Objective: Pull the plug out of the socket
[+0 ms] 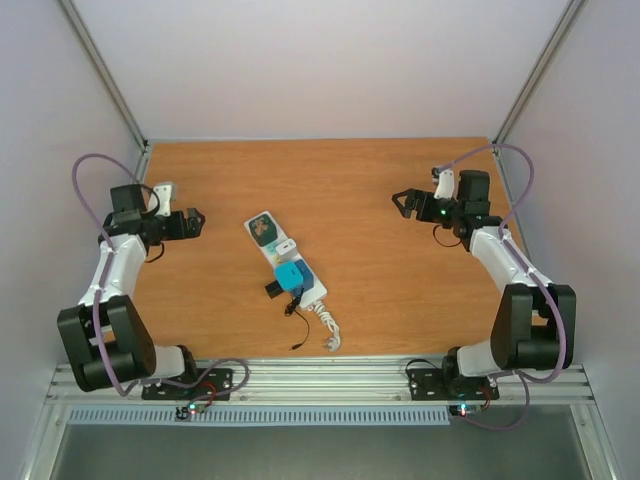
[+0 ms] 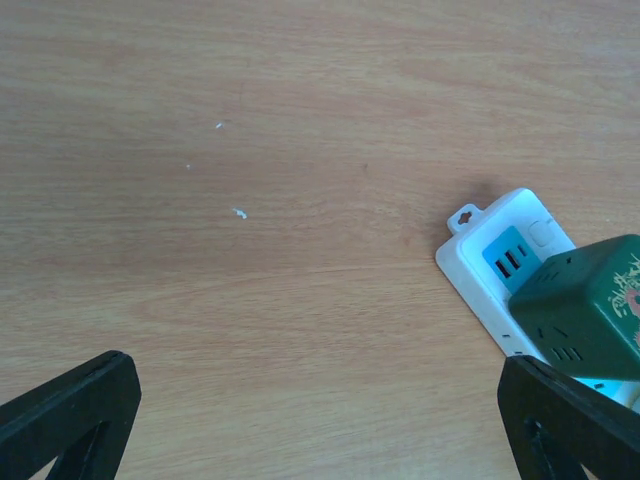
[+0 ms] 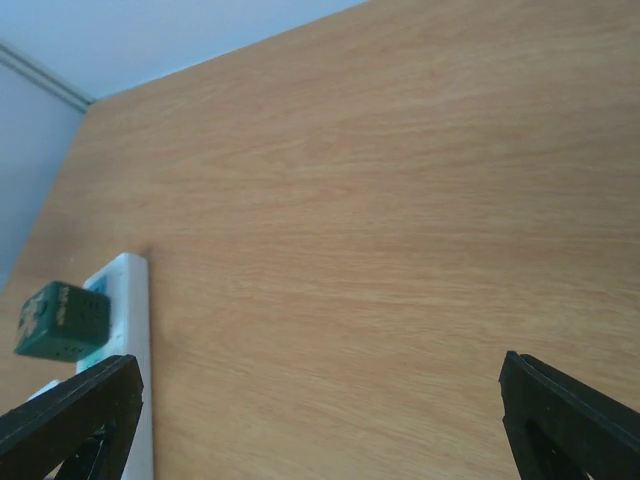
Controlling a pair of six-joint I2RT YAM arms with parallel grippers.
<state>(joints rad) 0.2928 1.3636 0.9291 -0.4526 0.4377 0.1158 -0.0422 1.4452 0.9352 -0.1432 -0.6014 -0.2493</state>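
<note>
The white socket strip (image 1: 312, 287) lies diagonally mid-table, with its curly white cord (image 1: 328, 332) at the near end. Plugged into it are a dark green cube plug (image 1: 264, 230), a small white plug (image 1: 285, 247), a blue plug (image 1: 293, 276) and a black plug (image 1: 273, 290) trailing a thin black cable. My left gripper (image 1: 196, 222) is open and empty, left of the strip. In its wrist view (image 2: 315, 365) the strip's end (image 2: 472, 250) and the green plug (image 2: 585, 305) show at right. My right gripper (image 1: 402, 204) is open and empty, far right of the strip. In its wrist view (image 3: 320, 365) the strip (image 3: 130, 300) and the green plug (image 3: 62, 320) show at left.
The wooden table (image 1: 380, 270) is closed in by white walls at the back and sides. The black cable's end (image 1: 296, 346) lies near the front edge. A metal rail (image 1: 320, 385) carries both arm bases.
</note>
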